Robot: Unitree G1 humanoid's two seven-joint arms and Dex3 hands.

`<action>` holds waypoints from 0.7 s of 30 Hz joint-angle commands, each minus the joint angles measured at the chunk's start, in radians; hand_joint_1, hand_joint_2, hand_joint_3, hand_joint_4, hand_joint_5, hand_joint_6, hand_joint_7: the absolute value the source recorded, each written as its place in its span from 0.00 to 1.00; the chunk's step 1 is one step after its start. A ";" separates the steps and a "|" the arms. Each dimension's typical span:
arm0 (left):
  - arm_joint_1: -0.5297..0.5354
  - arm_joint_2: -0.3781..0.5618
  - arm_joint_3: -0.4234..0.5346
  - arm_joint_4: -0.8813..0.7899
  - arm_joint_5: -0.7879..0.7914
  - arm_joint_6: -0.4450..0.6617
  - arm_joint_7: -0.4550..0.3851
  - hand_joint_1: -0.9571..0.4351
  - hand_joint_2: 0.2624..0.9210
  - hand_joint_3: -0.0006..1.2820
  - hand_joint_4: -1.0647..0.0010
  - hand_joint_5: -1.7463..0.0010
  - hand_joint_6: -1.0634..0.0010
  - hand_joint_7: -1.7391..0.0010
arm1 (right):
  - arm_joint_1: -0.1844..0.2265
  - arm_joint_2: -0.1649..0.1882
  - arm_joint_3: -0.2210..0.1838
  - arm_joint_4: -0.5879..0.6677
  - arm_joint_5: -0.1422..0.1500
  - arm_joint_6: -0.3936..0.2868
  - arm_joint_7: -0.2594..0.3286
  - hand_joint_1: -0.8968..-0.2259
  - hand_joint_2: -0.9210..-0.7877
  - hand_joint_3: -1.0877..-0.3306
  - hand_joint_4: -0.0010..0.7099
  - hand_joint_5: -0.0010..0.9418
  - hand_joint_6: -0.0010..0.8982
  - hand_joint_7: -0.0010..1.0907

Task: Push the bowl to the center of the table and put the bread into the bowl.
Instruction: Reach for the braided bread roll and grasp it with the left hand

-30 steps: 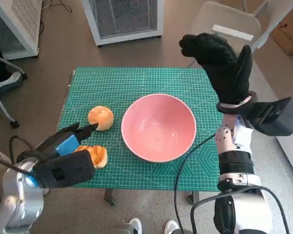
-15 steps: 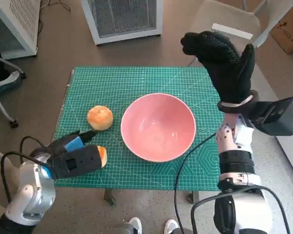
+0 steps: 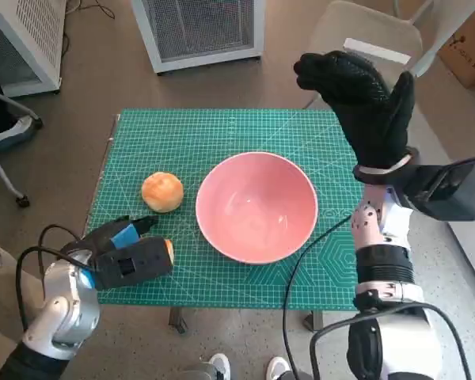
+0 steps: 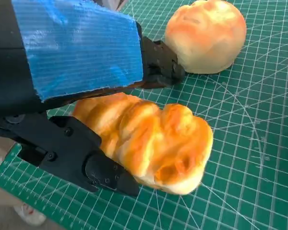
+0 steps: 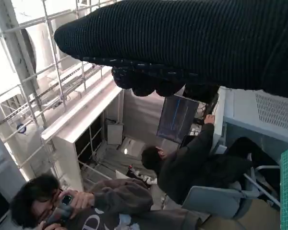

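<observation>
Glossy pink bowl [image 3: 256,207]: centre of green cutting mat [image 3: 222,131]. Elongated golden bread roll [image 4: 149,141]: near left corner, clasped by left hand [image 3: 120,235]. Right hand [image 3: 364,99]: raised, spread, empty. Step: grasping bread; next, lift rightward over bowl

The left hand [image 3: 119,241] hides most of the long bread [image 3: 166,248]

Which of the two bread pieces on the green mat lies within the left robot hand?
The elongated, ridged golden loaf, between the left robot hand's black fingers; the round golden bun lies free.
</observation>
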 commanded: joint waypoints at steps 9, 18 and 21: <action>0.013 -0.003 -0.028 0.068 0.105 -0.089 0.109 0.70 0.95 0.06 0.32 0.32 0.35 0.49 | 0.027 0.002 0.005 -0.009 -0.002 0.014 0.008 0.40 0.00 0.50 0.33 0.00 0.19 0.28; 0.033 0.018 0.016 -0.007 0.075 -0.103 0.034 0.69 0.67 0.37 0.40 0.20 0.37 0.39 | 0.024 0.001 0.003 -0.002 -0.001 0.018 0.012 0.39 0.00 0.50 0.33 0.00 0.15 0.36; 0.037 0.017 0.030 -0.029 0.073 -0.098 0.015 0.69 0.74 0.31 0.40 0.22 0.38 0.38 | 0.022 0.001 0.002 0.001 -0.002 0.017 0.014 0.39 0.00 0.50 0.33 0.00 0.13 0.38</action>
